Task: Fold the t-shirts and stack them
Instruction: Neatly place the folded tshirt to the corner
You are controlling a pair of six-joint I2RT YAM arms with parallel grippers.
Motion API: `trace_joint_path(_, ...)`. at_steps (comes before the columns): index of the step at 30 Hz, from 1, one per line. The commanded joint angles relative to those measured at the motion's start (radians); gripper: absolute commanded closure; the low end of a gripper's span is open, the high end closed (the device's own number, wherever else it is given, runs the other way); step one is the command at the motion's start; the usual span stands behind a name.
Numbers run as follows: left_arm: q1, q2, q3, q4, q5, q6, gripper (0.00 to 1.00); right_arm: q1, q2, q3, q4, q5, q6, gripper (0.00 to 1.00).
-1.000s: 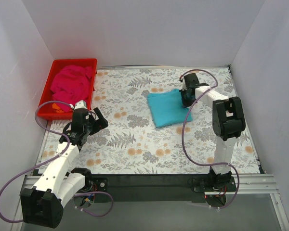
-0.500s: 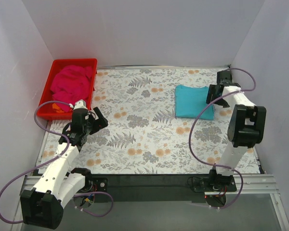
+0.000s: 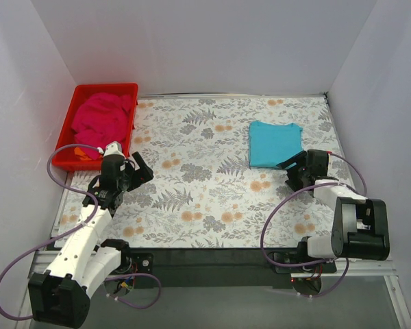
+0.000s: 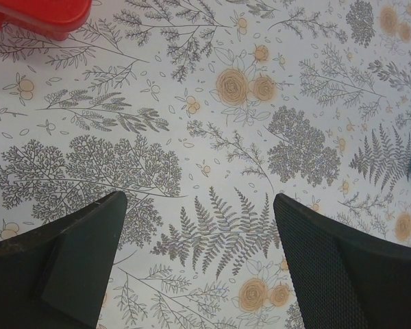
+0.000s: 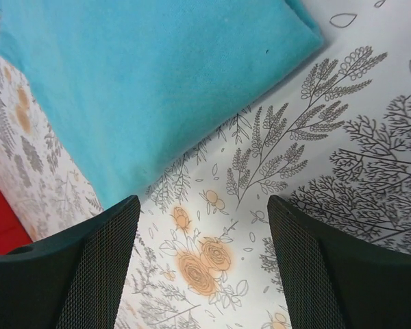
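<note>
Status: task part done.

Item one, the turquoise t-shirt [image 3: 275,144], lies folded into a flat, compact rectangle on the far right part of the surface [image 3: 205,205]. The right wrist view shows its edges as even and the cloth smooth, with a tiny dark speck near one border. Judged folded, with no visible fault.

Item two, the magenta t-shirt [image 3: 101,116], lies bunched in a loose heap inside the red tray [image 3: 106,87] at the far left corner. It is not folded and sits well apart from the turquoise one. No stack exists yet.

The right tool [image 3: 290,175] sits low over the surface, just near of the turquoise t-shirt's near right corner. Its fingers are spread with only patterned surface between them, so it grips nothing.

The left tool [image 3: 140,170] hangs over the left part of the surface, just near of the red tray. Its fingers are likewise spread wide and carry nothing.

Left to do, by my judgement: lift the magenta t-shirt out of the tray, spread it, fold it, and lay it on the turquoise one. Roughly half the work is outstanding.
</note>
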Motion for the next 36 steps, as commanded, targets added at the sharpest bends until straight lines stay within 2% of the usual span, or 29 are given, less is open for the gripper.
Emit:
trace_joint_path(1, -0.002, -0.017, 0.000, 0.004, -0.015, 0.008, 0.18, 0.007, 0.029, -0.028, 0.159, 0.005, 0.137, 0.31)
trace_joint_path(7, -0.002, -0.017, 0.000, 0.004, -0.018, 0.008, 0.19, 0.027, 0.084, -0.035, 0.196, 0.037, 0.210, 0.32)
trace_joint_path(11, -0.002, -0.017, 0.000, 0.004, -0.023, 0.008, 0.19, 0.042, 0.142, -0.011, 0.211, 0.048, 0.240, 0.35)
trace_joint_path(13, -0.002, -0.014, -0.002, 0.004, -0.026, 0.008, 0.19, 0.043, 0.164, 0.006, 0.213, 0.051, 0.258, 0.42)
trace_joint_path(16, -0.002, -0.013, 0.000, 0.002, -0.029, 0.008, 0.19, 0.043, 0.193, 0.023, 0.222, 0.096, 0.269, 0.60)
trace_joint_path(17, -0.002, -0.013, 0.000, 0.001, -0.032, 0.008, 0.19, 0.041, 0.197, 0.028, 0.220, 0.111, 0.270, 0.69)
trace_joint_path(22, -0.002, -0.004, 0.000, 0.001, -0.032, 0.008, 0.19, 0.001, 0.240, 0.083, 0.225, 0.099, 0.263, 0.97)
trace_joint_path(32, -0.002, 0.009, -0.002, -0.001, -0.040, 0.008, 0.20, -0.177, 0.401, 0.285, 0.242, 0.016, 0.207, 0.99)
trace_joint_path(36, -0.002, 0.018, 0.000, -0.003, -0.041, 0.003, 0.20, -0.207, 0.475, 0.365, 0.266, 0.007, 0.227, 0.99)
